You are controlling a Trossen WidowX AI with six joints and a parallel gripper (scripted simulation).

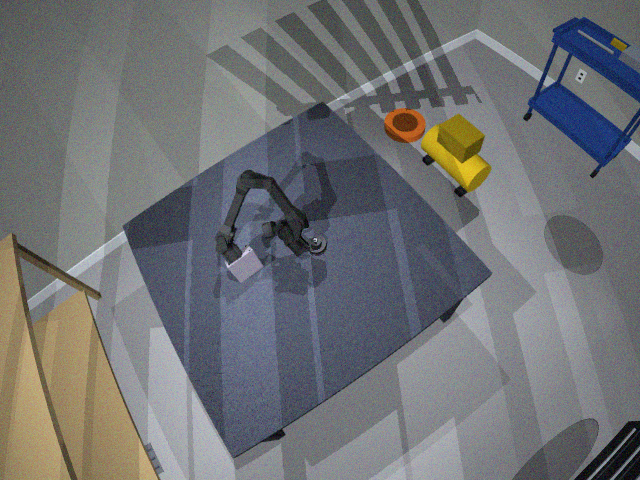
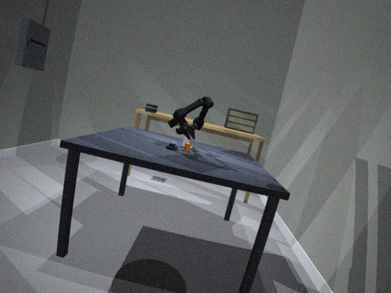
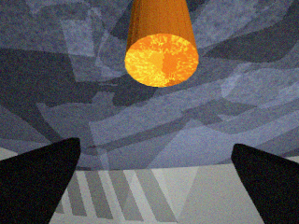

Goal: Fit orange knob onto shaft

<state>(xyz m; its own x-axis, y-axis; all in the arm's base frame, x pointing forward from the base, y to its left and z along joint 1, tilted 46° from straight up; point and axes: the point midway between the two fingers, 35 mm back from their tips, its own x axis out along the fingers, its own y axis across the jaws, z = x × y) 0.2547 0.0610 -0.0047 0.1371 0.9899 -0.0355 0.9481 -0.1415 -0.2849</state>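
The orange knob (image 2: 187, 147) (image 3: 161, 61) stands upright on the table, a short way beside the round pedestal. Its smooth end face shows in the wrist view with no hole visible, so the hole and its flat side are hidden. The knob is hidden behind the arm in the top view. The dark round pedestal (image 1: 318, 250) (image 2: 171, 147) has the small silver shaft standing bare at its centre. The direction of the shaft's flat side is too small to tell. My gripper (image 2: 190, 137) (image 3: 159, 148) is wide open and empty, close above the knob and clear of it.
The arm is mounted by a pale pinkish box (image 1: 245, 265) on the dark blue table (image 1: 356, 320) (image 2: 104, 144). A wooden bench (image 2: 217, 128) stands behind the table. A yellow tank (image 1: 454, 157), an orange ring (image 1: 391, 130) and a blue cart (image 1: 573, 121) are off the table.
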